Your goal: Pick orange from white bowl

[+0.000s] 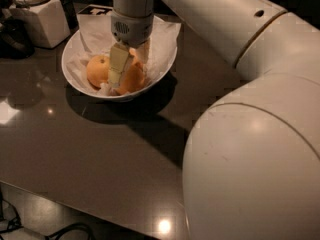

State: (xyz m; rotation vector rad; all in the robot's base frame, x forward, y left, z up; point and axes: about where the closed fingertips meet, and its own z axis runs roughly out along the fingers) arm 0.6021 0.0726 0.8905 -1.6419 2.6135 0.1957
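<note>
The white bowl (165, 59), lined with crumpled white paper, stands on the dark table at the upper left. A deep-orange orange (135, 79) lies in it, with a paler, yellower orange (96, 70) to its left. My gripper (130, 73) reaches straight down into the bowl. One finger (119, 65) stands between the two fruits and the other finger (144, 50) is on the far side of the deep-orange one. The jaws are open around that orange, which still rests in the bowl. A third orange does not show.
A boxy white container (42, 19) with a stack of lids stands left of the bowl, with a dark object (12, 36) beside it. My arm's large white links (250, 134) fill the right side. The glossy dark table (90, 149) ends near the lower left.
</note>
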